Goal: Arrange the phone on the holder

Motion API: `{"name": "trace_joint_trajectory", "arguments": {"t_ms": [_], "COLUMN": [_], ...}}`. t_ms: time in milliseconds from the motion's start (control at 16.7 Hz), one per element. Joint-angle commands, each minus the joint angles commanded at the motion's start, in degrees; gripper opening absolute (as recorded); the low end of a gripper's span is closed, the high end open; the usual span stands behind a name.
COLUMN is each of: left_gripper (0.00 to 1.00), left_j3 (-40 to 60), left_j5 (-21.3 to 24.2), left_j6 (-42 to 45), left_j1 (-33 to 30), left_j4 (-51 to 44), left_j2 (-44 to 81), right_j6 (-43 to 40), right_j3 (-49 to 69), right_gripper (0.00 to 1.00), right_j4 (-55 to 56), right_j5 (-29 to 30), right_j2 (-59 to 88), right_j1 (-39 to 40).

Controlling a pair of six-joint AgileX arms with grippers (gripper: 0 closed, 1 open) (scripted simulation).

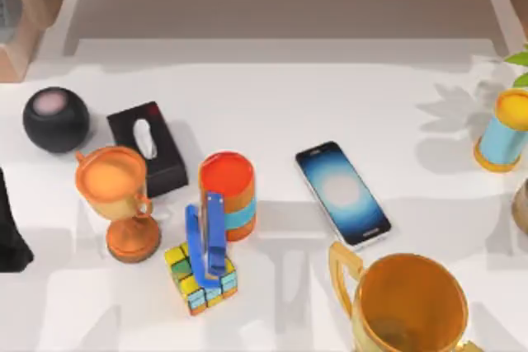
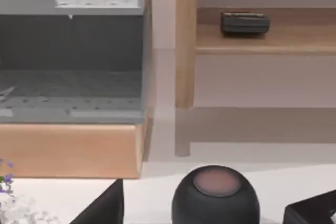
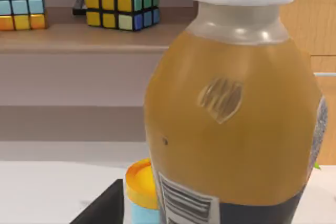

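The phone [image 1: 342, 194] lies flat on the white table [image 1: 272, 96], right of centre, its blue screen with a pale centre facing up. The blue holder [image 1: 206, 235] stands upright to its left, between an orange cup [image 1: 227, 191] and a colour cube [image 1: 202, 279], which it overlaps. My left arm [image 1: 10, 232] is parked at the table's left edge, far from both. A black part of my left gripper [image 2: 102, 208] points towards a black round speaker [image 2: 215, 195]. A black part of my right gripper [image 3: 100, 207] sits beside an amber bottle [image 3: 231, 103].
A black box with a white slot [image 1: 148, 147], the speaker [image 1: 55, 119] and an orange trophy [image 1: 120, 199] crowd the left. A big golden trophy [image 1: 404, 302] stands just in front of the phone. A yellow-and-blue can [image 1: 503, 131] is at the right edge.
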Motion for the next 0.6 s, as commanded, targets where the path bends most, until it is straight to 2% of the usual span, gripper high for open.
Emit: {"name": "trace_joint_trajectory", "arguments": {"t_ms": [300, 600], "left_gripper": [1.00, 1.00], "left_j3": [0.00, 0.00], "left_j5": [0.00, 0.00], "left_j6": [0.00, 0.00], "left_j1": [0.00, 0.00], "left_j4": [0.00, 0.00], "left_j2": [0.00, 0.00], "right_j6": [0.47, 1.74], "right_j3": [3.39, 20.29], "right_gripper": [1.00, 1.00], "right_j4": [-1.06, -8.18], "right_j5": [-0.25, -0.56], "right_j2": [2.48, 15.91], "right_j1": [0.81, 4.25]}}
